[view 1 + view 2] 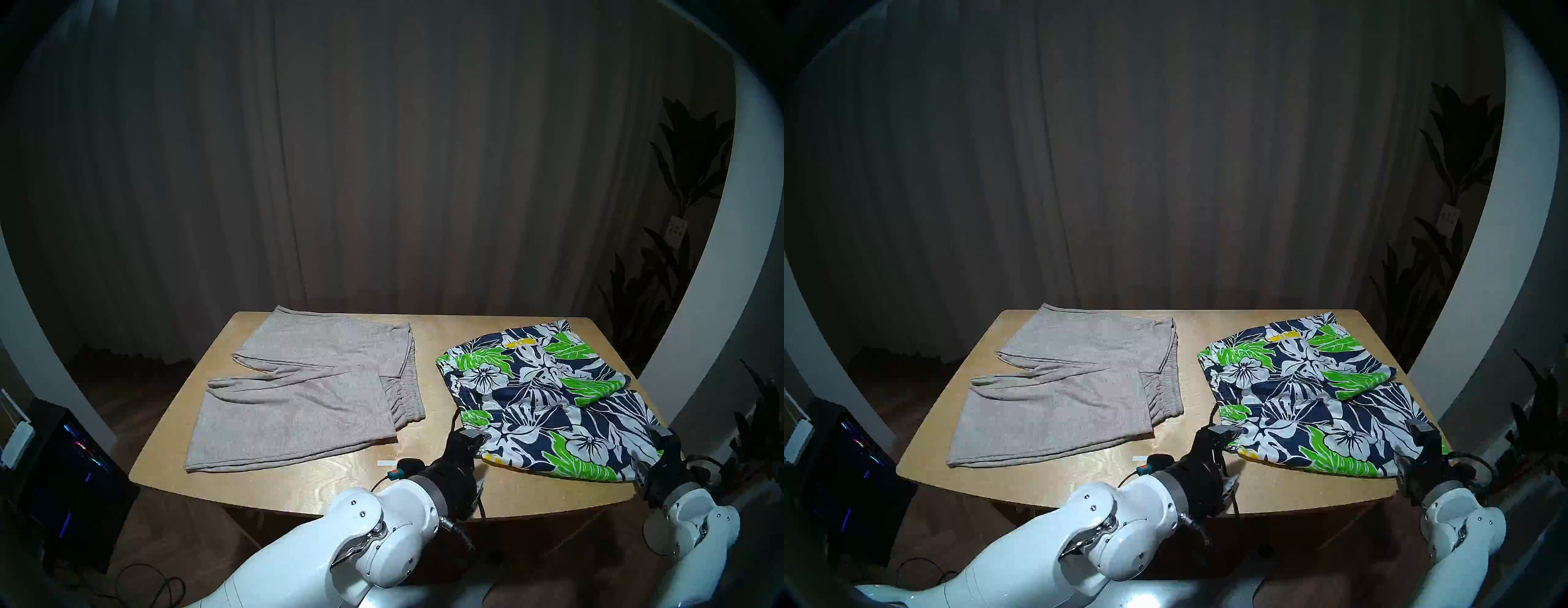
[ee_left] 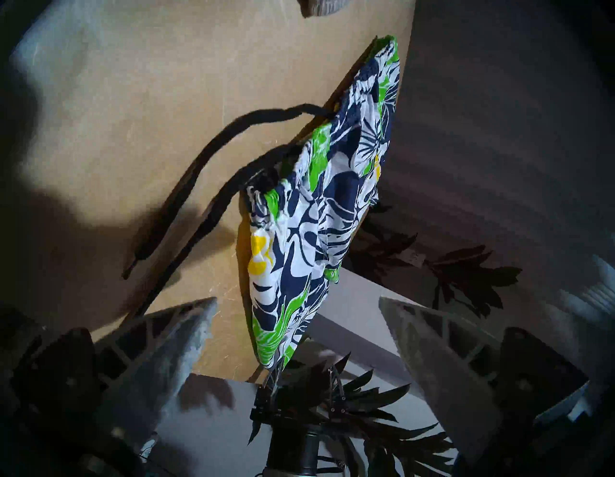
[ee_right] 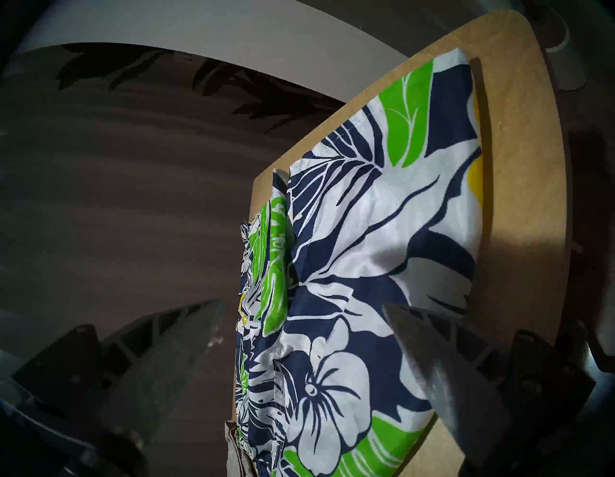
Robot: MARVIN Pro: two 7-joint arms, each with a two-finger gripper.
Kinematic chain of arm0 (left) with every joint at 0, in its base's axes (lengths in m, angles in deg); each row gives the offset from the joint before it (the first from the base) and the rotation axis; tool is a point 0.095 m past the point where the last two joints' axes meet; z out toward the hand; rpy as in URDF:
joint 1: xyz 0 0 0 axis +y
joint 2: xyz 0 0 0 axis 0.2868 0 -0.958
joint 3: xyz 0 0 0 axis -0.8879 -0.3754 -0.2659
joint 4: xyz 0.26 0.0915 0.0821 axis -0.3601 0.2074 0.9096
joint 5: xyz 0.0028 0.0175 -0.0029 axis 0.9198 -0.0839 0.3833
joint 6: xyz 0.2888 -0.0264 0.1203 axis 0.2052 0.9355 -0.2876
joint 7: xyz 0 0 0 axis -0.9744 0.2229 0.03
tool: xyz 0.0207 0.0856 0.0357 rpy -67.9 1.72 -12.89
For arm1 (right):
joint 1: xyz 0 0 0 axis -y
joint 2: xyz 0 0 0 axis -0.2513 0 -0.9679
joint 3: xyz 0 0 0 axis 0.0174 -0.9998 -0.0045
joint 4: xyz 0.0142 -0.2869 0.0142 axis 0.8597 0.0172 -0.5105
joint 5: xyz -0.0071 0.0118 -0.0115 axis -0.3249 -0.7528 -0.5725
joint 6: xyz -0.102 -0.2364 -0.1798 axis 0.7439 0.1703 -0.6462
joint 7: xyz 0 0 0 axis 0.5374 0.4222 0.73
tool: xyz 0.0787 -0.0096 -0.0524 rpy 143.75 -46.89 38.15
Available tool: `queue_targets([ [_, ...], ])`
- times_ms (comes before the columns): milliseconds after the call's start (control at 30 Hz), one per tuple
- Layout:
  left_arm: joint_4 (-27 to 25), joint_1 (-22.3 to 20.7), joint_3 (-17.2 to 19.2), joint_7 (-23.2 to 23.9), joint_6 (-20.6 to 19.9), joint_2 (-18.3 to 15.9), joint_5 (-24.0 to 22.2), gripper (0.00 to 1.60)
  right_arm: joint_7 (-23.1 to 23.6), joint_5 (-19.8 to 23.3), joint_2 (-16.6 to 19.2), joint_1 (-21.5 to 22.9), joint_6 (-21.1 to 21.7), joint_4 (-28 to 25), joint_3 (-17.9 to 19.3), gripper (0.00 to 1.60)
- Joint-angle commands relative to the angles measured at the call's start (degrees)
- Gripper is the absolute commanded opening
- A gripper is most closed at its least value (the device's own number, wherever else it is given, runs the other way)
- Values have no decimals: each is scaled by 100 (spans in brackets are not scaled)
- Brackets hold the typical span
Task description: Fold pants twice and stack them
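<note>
My left gripper (image 1: 466, 437) reaches forward and slightly down over the near part of the table (image 1: 297, 479), its jaws spread wide and holding nothing; the near waistband corner of the floral shorts (image 1: 547, 395) lies just ahead of them, with the black drawstring (image 2: 213, 150) trailing loose on the wood beside it. My right gripper (image 1: 662, 437) is angled the same way at the table's near right corner, jaws also wide and empty, one finger (image 3: 442, 359) hanging over the hem of the near leg; whether it touches the cloth I cannot tell. The shorts lie spread flat on the table's right half, waistband toward the middle, legs toward the right edge. The grey-beige pants (image 1: 305, 382) lie flat on the left half, well apart from both my grippers.
</note>
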Motion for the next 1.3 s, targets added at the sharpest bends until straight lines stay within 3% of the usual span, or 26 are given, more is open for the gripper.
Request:
queue_targets([
  [0,96,-525,-249,11,-56,216,-54,160,-8,134,129,70,54,-26,123,160],
  [767,806,-1529,-1186,25,12,659,-291,160,-107,588,231,-49,391,-339,820,160],
  [1267,1091,-2061,-1763,20,520,891,-240,160,-228,783,163,-257,709,-469,966,160],
])
